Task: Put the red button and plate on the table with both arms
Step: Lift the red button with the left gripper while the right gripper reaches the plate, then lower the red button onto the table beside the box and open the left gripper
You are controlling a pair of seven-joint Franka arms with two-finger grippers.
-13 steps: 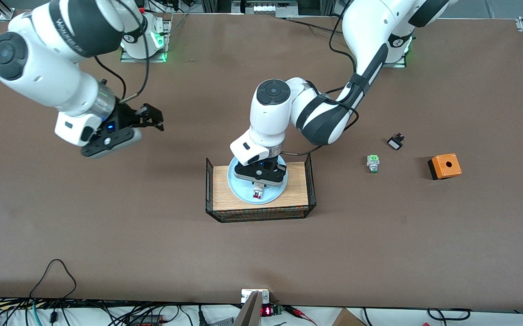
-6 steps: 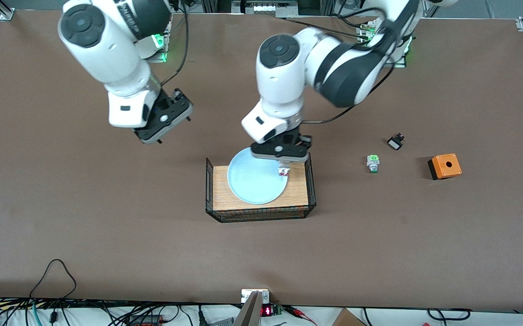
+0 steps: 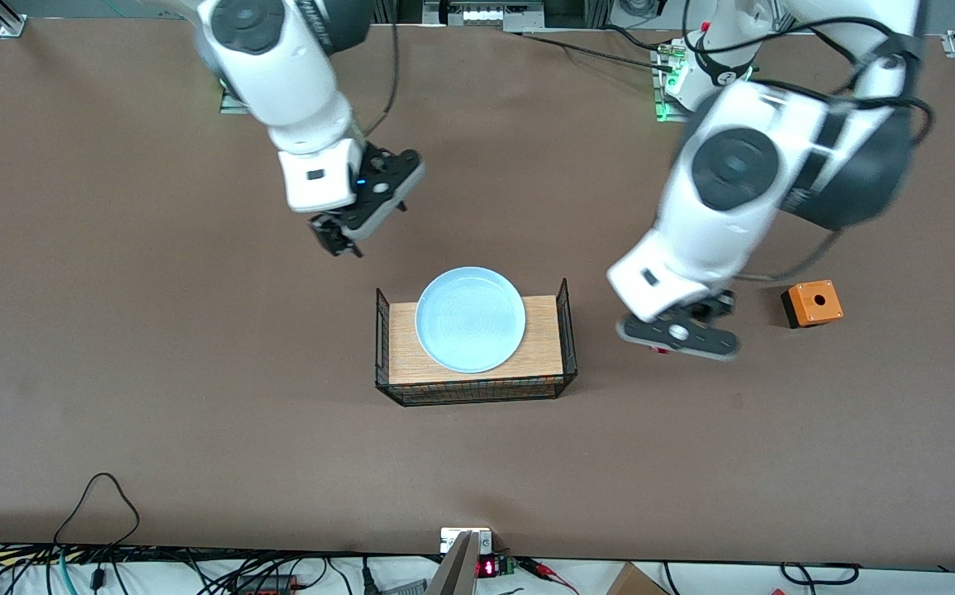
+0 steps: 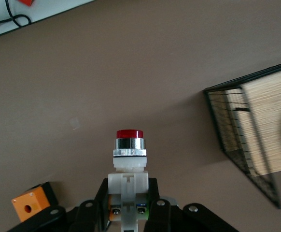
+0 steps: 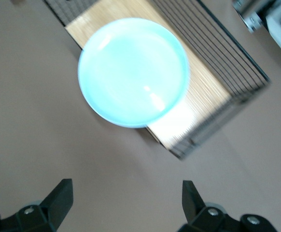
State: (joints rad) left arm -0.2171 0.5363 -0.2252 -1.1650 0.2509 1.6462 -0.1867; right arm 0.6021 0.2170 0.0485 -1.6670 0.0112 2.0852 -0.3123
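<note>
The pale blue plate (image 3: 470, 319) lies in the wooden tray with black wire sides (image 3: 541, 355) at the middle of the table (image 3: 197, 430). My left gripper (image 3: 664, 347) is shut on the red button (image 3: 658, 350) and holds it over bare table between the tray and the orange box. In the left wrist view the red button (image 4: 129, 154) stands out from the left gripper (image 4: 128, 205), red cap outward. My right gripper (image 3: 337, 240) is open and empty, over the table beside the tray. The right wrist view shows the plate (image 5: 133, 72) ahead of the open right gripper (image 5: 126, 193).
An orange box with a hole (image 3: 812, 302) sits toward the left arm's end of the table; it also shows in the left wrist view (image 4: 32, 208). The tray's wire side (image 4: 237, 140) is close to the left gripper. Cables lie along the table's near edge.
My left gripper lifted the red button off the plate and carried it toward the left arm's end of the table. My right gripper swung in toward the tray.
</note>
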